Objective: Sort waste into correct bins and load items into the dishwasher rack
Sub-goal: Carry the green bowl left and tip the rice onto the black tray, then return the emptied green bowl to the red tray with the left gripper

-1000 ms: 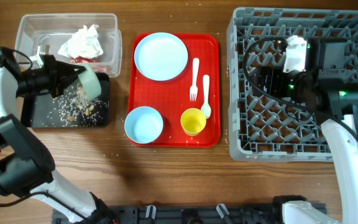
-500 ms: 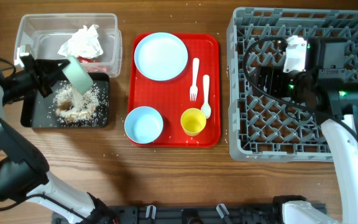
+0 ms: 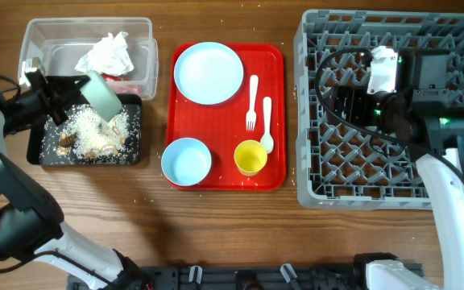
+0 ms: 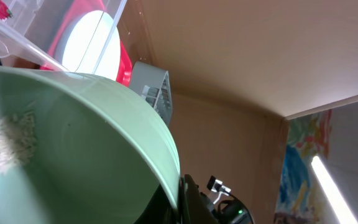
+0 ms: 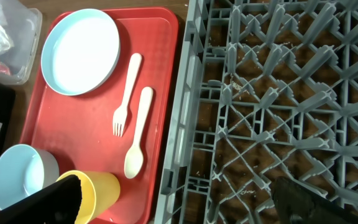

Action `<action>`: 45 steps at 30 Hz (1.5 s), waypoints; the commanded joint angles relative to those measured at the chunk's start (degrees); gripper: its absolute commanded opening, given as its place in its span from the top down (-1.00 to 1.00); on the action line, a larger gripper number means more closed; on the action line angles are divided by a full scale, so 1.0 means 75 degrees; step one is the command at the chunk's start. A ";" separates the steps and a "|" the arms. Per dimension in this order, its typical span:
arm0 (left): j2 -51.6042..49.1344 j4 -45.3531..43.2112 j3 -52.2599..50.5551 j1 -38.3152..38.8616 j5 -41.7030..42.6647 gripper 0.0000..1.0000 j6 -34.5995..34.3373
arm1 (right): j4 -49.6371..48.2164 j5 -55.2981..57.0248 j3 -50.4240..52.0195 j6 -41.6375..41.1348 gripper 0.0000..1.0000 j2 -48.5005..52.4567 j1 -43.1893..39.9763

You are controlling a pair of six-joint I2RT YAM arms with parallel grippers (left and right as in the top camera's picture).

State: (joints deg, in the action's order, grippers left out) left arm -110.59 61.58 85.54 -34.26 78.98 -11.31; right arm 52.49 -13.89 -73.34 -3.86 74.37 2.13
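More crumbs (image 3: 95,135) have been tipped into the black tray (image 3: 43,155) from the pale green-white bowl (image 3: 101,93) gripped by the left hand (image 3: 74,86); grains (image 4: 5,146) inside are shown only wrist-side; right hand (image 5: 182,200) held wide over the rack (image 3: 321,165)

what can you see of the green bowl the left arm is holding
The pale green bowl is round, smooth and plastic-looking. The left gripper is shut on its rim, holding it tipped steeply above the black tray, over the pale crumbs and brown scraps piled there. The left wrist view shows a few crumbs clinging inside.
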 commanded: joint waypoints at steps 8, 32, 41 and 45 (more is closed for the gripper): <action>-0.0006 -0.0015 -0.0020 -0.0055 -0.0335 0.92 -0.0181 | -0.0009 0.0070 -0.0140 -0.0099 -0.99 0.0044 -0.0029; 0.0029 -0.0385 0.0047 -0.0347 0.1343 0.92 -0.0414 | -0.0020 0.0073 -0.0140 -0.0087 -1.00 0.0044 -0.0029; 0.0029 -0.0385 0.0047 -0.0332 -0.0603 0.92 -0.0408 | -0.0029 0.0073 -0.0134 -0.0087 -0.99 0.0117 -0.0029; 0.0099 -0.0187 0.0050 -0.0219 -0.0965 0.92 -0.0117 | 0.0012 0.0073 -0.0134 -0.0085 -0.99 0.0207 -0.0029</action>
State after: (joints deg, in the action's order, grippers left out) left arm -110.59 59.68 85.49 -36.67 75.68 -14.15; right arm 52.53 -13.91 -73.34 -3.86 74.85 2.13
